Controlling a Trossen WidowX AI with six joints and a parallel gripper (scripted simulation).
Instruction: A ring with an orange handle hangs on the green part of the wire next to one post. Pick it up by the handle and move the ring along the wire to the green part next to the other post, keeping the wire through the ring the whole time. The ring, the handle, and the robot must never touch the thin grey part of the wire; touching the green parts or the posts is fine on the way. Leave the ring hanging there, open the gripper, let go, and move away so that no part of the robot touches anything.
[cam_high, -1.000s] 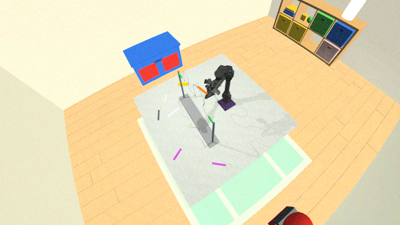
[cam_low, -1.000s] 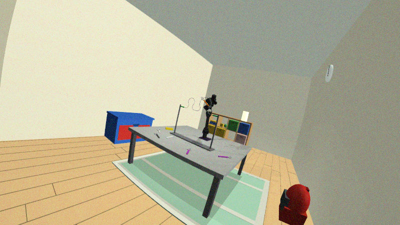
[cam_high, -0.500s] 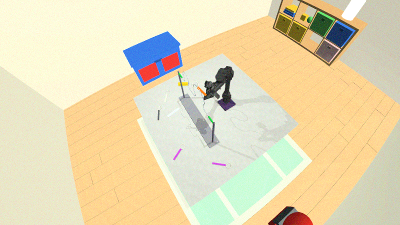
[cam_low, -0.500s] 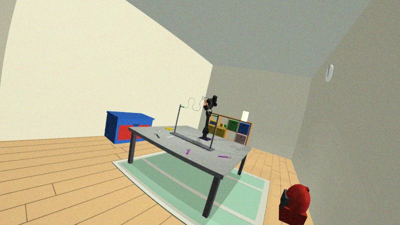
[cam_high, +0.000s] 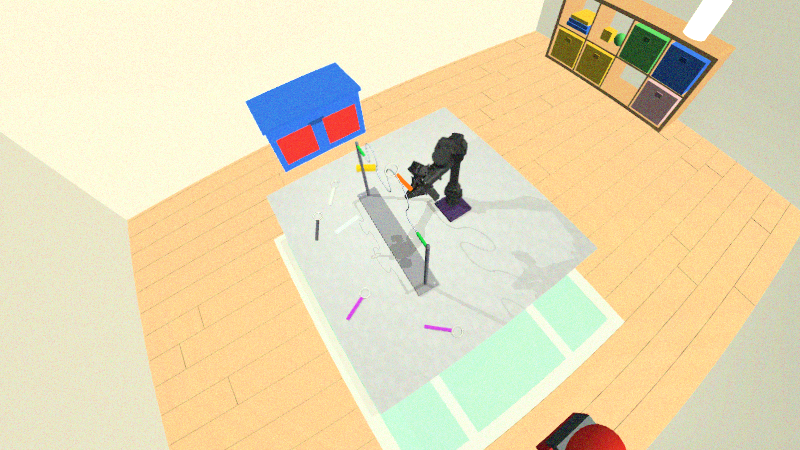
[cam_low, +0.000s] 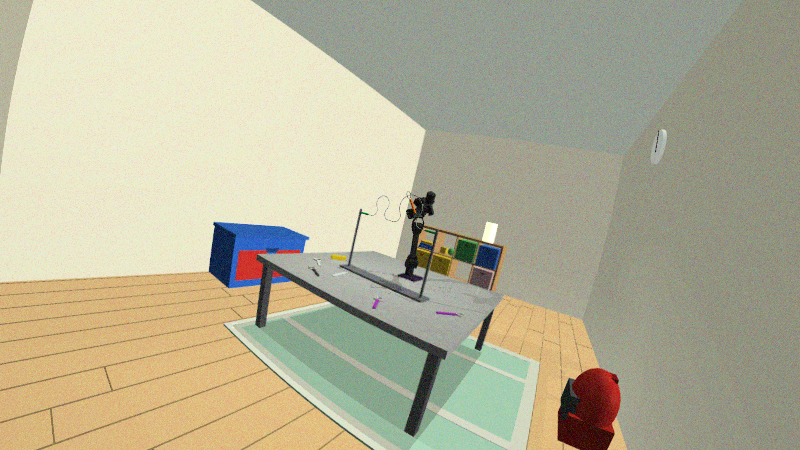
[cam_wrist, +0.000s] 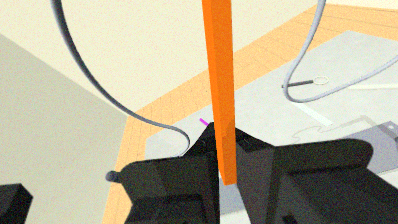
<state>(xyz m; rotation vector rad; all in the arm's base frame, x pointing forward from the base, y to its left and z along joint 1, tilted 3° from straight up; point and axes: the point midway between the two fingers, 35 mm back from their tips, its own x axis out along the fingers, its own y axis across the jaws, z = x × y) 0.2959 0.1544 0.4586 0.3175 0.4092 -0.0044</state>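
My gripper (cam_high: 411, 191) (cam_low: 414, 213) (cam_wrist: 216, 126) is shut on the orange handle (cam_high: 403, 181) (cam_low: 412, 205) (cam_wrist: 220, 85), near its end. The handle slants up from the fingers to the thin ring, which is high over the middle stretch of the wire. The ring is outside the wrist view; whether it touches the wire is too small to tell. The curving grey wire (cam_wrist: 82, 70) passes on both sides of the handle in the wrist view. Its green ends (cam_high: 360, 150) (cam_high: 421, 239) (cam_low: 364, 213) (cam_low: 430, 231) meet the far post (cam_high: 363, 170) (cam_low: 355, 237) and near post (cam_high: 426, 265) (cam_low: 429, 265).
The posts stand on a long grey base (cam_high: 386, 223). A yellow block (cam_high: 366, 167) (cam_low: 337, 257), two magenta-handled rings (cam_high: 355, 308) (cam_high: 438, 328), a dark-handled ring (cam_high: 317, 230) and pale pieces lie on the table. The arm's base (cam_high: 453, 208) stands beside the wire frame.
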